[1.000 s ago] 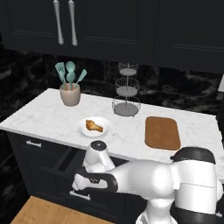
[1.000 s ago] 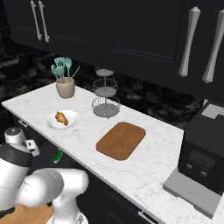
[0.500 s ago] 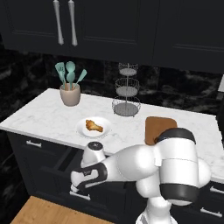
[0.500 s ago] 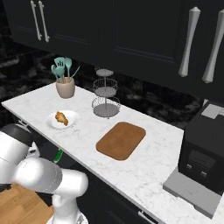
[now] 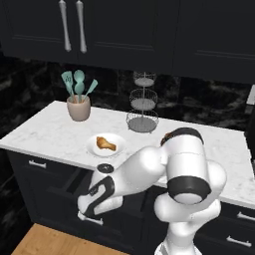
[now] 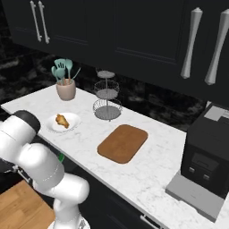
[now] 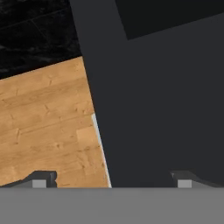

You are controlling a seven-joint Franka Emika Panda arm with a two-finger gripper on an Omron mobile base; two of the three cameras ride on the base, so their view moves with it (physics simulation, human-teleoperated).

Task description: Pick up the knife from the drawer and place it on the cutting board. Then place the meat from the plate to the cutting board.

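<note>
Raised at the elbow since a second ago, the arm holds its spread claw [image 7: 109, 179] over the open drawer [image 5: 64, 191], while the meat [image 5: 105, 143] lies on the plate [image 5: 94, 149] on the tabletop [image 6: 147, 174], left of the cutting board [image 6: 123, 143].

I see a beige cup [image 5: 78, 108] of teal utensils [image 5: 75, 83] standing toward the back left of the white marble counter [image 5: 45, 133]; a three-tier wire basket stand [image 5: 143, 103] sits just to its right (near the dark backsplash); a black coffee machine [image 6: 209, 150] occupies the counter's right end; black cupboard doors [image 6: 134, 31] with long silver handles [image 6: 192, 42] hang overhead; wooden floor [image 7: 43, 127] lies below.
</note>
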